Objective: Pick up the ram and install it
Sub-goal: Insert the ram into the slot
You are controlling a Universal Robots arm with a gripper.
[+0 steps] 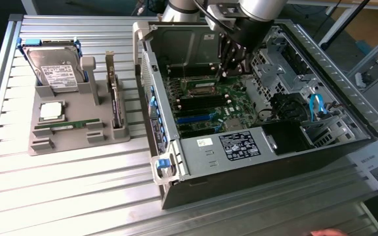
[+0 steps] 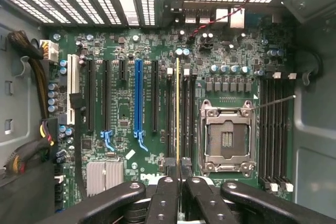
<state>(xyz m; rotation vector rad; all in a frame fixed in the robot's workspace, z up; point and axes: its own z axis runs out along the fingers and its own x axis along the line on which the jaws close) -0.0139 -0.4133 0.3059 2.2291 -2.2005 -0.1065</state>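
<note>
Ram (image 2: pixel 177 108): thin flat board, edge-on, gold edge; long axis parallel to the black memory slots (image 2: pixel 169 103).
Gripper (image 2: pixel 179 167): black jaws pinching the ram.

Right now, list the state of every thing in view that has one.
gripper: shut on the ram.
ram: held edge-on over the memory slots.
processor socket: empty.
computer case: open.
hard drive: propped in tray.
processor: flat in tray.
expansion card: upright in tray.

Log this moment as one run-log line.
gripper: shut on ram | where: inside computer case, at motherboard memory slots
</note>
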